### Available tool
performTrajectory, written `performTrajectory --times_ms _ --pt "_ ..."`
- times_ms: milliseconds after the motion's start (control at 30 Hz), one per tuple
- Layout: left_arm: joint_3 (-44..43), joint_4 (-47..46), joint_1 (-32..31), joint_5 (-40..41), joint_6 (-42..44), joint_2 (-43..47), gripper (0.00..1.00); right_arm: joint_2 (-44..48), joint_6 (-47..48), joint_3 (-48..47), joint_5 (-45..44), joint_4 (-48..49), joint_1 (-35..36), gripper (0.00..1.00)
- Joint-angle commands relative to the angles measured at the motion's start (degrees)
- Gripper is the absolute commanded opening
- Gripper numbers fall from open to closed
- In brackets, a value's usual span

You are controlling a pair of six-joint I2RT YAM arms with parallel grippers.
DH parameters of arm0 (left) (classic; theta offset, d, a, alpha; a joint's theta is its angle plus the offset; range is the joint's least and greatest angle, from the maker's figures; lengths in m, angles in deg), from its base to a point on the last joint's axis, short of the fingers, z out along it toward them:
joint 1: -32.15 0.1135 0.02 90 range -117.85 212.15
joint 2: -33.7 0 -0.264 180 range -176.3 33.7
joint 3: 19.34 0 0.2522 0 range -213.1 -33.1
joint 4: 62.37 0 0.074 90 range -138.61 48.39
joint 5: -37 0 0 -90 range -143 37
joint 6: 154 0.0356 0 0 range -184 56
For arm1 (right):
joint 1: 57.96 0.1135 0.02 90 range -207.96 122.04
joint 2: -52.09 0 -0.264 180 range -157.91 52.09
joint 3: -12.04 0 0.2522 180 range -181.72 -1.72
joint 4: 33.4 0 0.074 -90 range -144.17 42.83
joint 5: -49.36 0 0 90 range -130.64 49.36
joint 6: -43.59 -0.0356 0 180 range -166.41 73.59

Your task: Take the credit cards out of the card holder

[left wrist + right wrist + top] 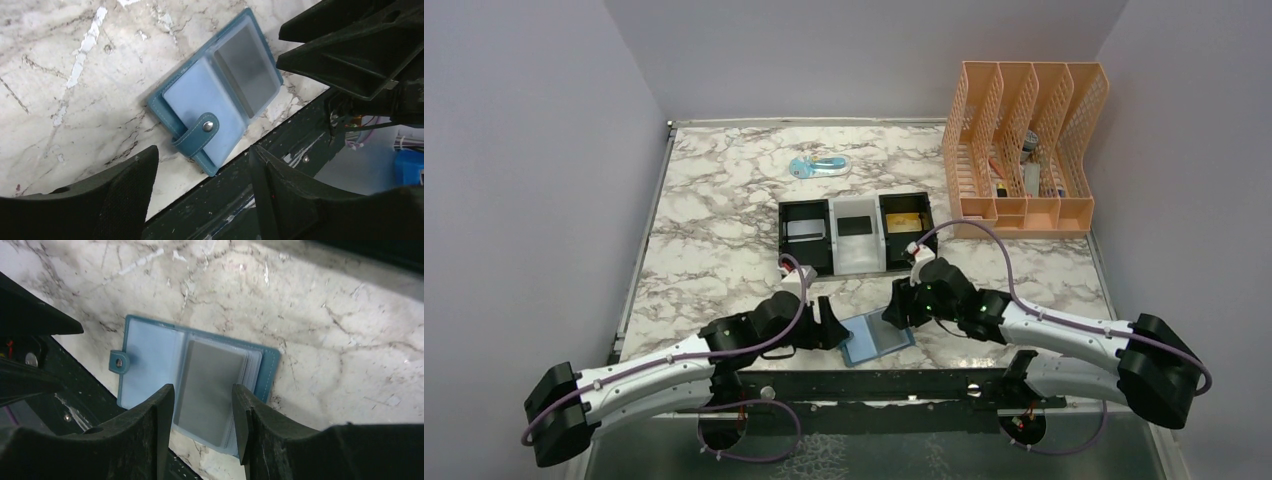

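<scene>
Hovering with its two black fingers spread and nothing pinched between them, the left gripper (202, 154) is seen just beside the 9 o'clock edge of the small flat teal-blue folding card holder (879, 338). The right gripper (202, 390) is held over the holder from its 1 o'clock side, its fingers also parted, with a gap between them; whether they touch the holder cannot be told. The holder is laid open on the white grey-veined marble table (714, 200), at the table's near edge, with its paler blue inside turned up. A snap strap (196, 134) is folded over the half nearer the left gripper, and a grey card (207, 382) is seen under clear sleeves in the other half. A black-and-white three-compartment tray (844, 262) is placed at 12 o'clock of the holder, a peach plastic lattice file rack (969, 130) at 2 o'clock of the tray, and a small pale-blue object (817, 166) at the tray's 11 o'clock.
</scene>
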Motion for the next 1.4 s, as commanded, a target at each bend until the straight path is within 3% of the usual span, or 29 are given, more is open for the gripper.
performTrajectory --times_ms 0,133,600,833,1200,1300,1367 --pt "2.0 -2.7 -4.0 5.0 -4.3 -1.0 0.68 -1.8 -3.3 0.3 4.5 0.7 0.2 0.46" --pt "3.2 -3.2 -7.9 8.6 -6.6 -1.6 0.68 -3.4 -4.1 0.4 5.5 -1.1 0.2 0.47" --pt "2.5 -5.9 -12.4 11.2 -7.6 -12.4 0.67 -1.6 -5.1 2.5 2.8 -3.6 0.2 0.45" --pt "1.8 -6.0 -12.4 13.1 -8.1 -14.3 0.59 -3.5 -4.7 2.2 2.8 -3.3 0.2 0.44" --pt "1.5 -10.6 -12.5 11.5 -6.4 -19.1 0.37 -5.8 -4.6 3.6 5.3 1.0 0.2 0.41" --pt "0.8 -10.6 -12.6 11.9 -6.4 -20.8 0.26 -5.9 -4.8 3.6 6.3 1.7 0.2 0.40" --pt "0.4 -10.5 -12.8 12.3 -6.1 -21.6 0.25 -5.4 -5.2 3.9 7.0 2.8 0.2 0.39"
